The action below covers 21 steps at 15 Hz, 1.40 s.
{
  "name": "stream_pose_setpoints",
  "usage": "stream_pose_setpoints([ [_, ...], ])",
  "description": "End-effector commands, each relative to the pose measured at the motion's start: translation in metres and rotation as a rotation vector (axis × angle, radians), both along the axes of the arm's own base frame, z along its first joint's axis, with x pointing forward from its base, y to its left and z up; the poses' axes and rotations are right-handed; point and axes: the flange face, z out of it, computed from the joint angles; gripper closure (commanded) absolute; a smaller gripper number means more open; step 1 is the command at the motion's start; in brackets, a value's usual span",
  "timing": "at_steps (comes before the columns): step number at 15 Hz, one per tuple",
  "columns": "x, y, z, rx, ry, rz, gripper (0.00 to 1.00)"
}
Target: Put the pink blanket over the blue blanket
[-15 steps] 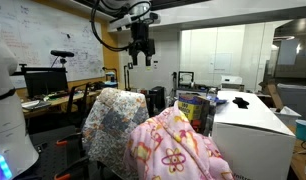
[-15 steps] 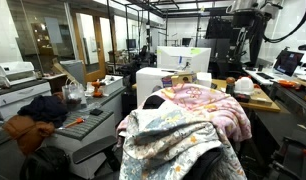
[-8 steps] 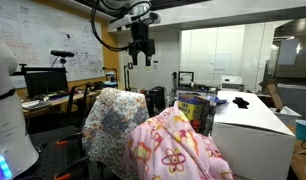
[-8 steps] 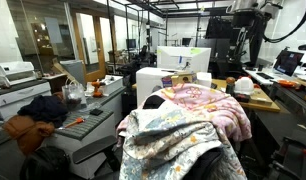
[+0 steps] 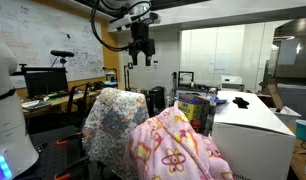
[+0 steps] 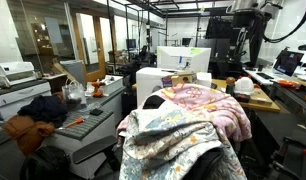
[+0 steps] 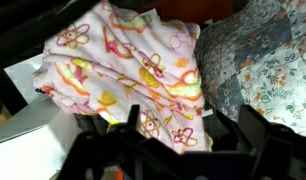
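Observation:
The pink blanket (image 5: 175, 148) with yellow flower swirls is draped over a chair, right beside the mottled grey-blue blanket (image 5: 111, 118) on its own chair back. In an exterior view the blue blanket (image 6: 173, 140) is nearest the camera and the pink blanket (image 6: 211, 106) lies behind it. My gripper (image 5: 141, 57) hangs high above both, open and empty. In the wrist view the gripper (image 7: 191, 122) looks straight down with its jaws spread; the pink blanket (image 7: 123, 70) fills the left and the blue blanket (image 7: 261, 60) the right.
A white box stands beside the pink blanket, with a colourful container (image 5: 193, 108) behind it. Desks with monitors (image 5: 45, 82) line one side. A bench with a brown jacket (image 6: 33, 128) and tools runs along another side.

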Motion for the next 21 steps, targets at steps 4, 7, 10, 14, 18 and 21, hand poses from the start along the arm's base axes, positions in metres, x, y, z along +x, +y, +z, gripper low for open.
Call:
stream_pose_setpoints([
  [4, 0.0, 0.0, 0.001, 0.0, 0.001, 0.0, 0.0],
  [7, 0.01, -0.004, -0.018, 0.009, 0.041, -0.017, 0.0],
  [10, 0.018, -0.007, -0.033, 0.017, 0.07, -0.024, 0.0],
  [14, 0.024, -0.01, -0.049, 0.01, 0.095, -0.014, 0.0],
  [18, 0.034, -0.012, -0.069, 0.008, 0.112, 0.001, 0.0],
  [21, 0.039, -0.012, -0.083, -0.014, 0.117, 0.022, 0.0],
])
